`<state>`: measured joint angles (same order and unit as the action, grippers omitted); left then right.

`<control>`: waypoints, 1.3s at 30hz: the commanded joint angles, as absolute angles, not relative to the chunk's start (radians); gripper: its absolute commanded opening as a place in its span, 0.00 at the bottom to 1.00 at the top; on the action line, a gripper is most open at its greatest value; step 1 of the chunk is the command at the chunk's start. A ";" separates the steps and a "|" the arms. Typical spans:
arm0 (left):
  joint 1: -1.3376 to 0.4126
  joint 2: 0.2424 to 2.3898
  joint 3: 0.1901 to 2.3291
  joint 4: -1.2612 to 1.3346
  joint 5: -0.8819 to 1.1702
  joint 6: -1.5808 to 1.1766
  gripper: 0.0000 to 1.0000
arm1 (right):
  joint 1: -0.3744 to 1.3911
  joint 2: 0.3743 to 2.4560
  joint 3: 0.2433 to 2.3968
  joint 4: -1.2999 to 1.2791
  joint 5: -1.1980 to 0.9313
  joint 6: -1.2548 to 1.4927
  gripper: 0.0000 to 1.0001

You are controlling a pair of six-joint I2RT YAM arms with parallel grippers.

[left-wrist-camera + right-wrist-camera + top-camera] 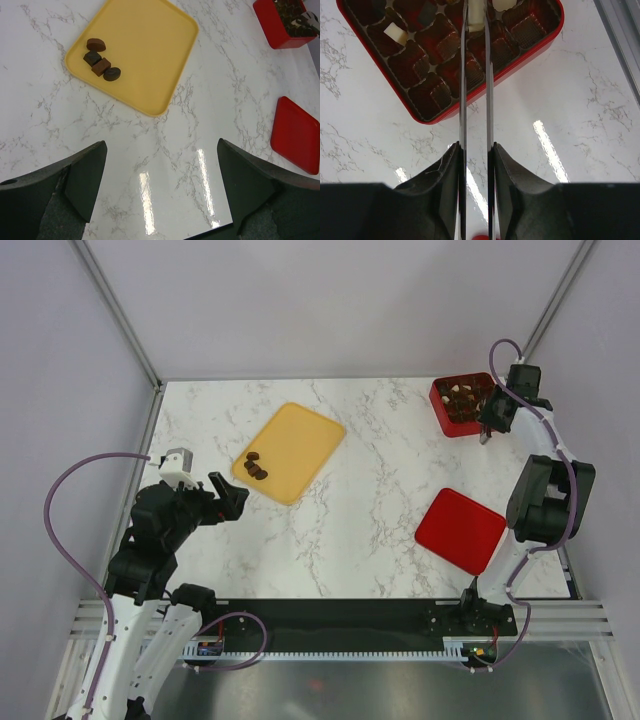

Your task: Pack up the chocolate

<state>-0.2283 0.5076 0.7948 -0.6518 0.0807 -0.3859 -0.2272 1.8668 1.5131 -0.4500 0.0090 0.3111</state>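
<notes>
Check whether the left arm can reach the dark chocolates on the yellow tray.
Probably yes: the left gripper is open, facing the yellow tray, and nothing stands between it and the dark chocolates.

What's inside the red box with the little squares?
The red box holds little cups, many empty, some with chocolates. One cream piece sits between the right gripper fingers, which hide a strip of cups behind them.
</notes>
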 commanded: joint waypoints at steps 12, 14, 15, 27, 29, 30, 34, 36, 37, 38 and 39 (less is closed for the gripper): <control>-0.222 0.506 0.787 -0.623 0.077 -0.373 1.00 | -0.230 1.804 1.571 -0.422 -0.032 0.322 0.49; -0.222 0.506 0.787 -0.623 0.077 -0.371 1.00 | -0.221 1.773 1.565 -0.420 -0.041 0.328 0.49; -0.222 0.506 0.788 -0.623 0.077 -0.371 1.00 | -0.203 1.763 1.560 -0.420 -0.043 0.327 0.49; -0.222 0.511 0.787 -0.621 0.069 -0.374 1.00 | 0.269 1.631 1.385 -0.293 -0.067 0.302 0.48; -0.224 0.509 0.787 -0.621 0.069 -0.373 1.00 | 0.339 1.621 1.344 -0.238 -0.077 0.295 0.48; -0.222 0.509 0.787 -0.621 0.066 -0.373 1.00 | 0.401 1.623 1.332 -0.215 -0.087 0.282 0.48; -0.222 0.508 0.788 -0.621 0.069 -0.373 1.00 | 0.540 1.681 1.331 -0.149 -0.129 0.247 0.48; -0.222 0.506 0.787 -0.623 0.066 -0.376 1.00 | 0.604 1.732 1.361 -0.152 -0.123 0.232 0.48; -0.222 0.506 0.788 -0.621 0.064 -0.376 1.00 | 0.624 1.747 1.370 -0.150 -0.121 0.213 0.48; -0.222 0.505 0.788 -0.623 0.063 -0.374 1.00 | 0.656 1.775 1.387 -0.147 -0.123 0.210 0.48; -0.222 0.503 0.788 -0.621 0.064 -0.376 1.00 | 0.672 1.788 1.394 -0.143 -0.124 0.206 0.48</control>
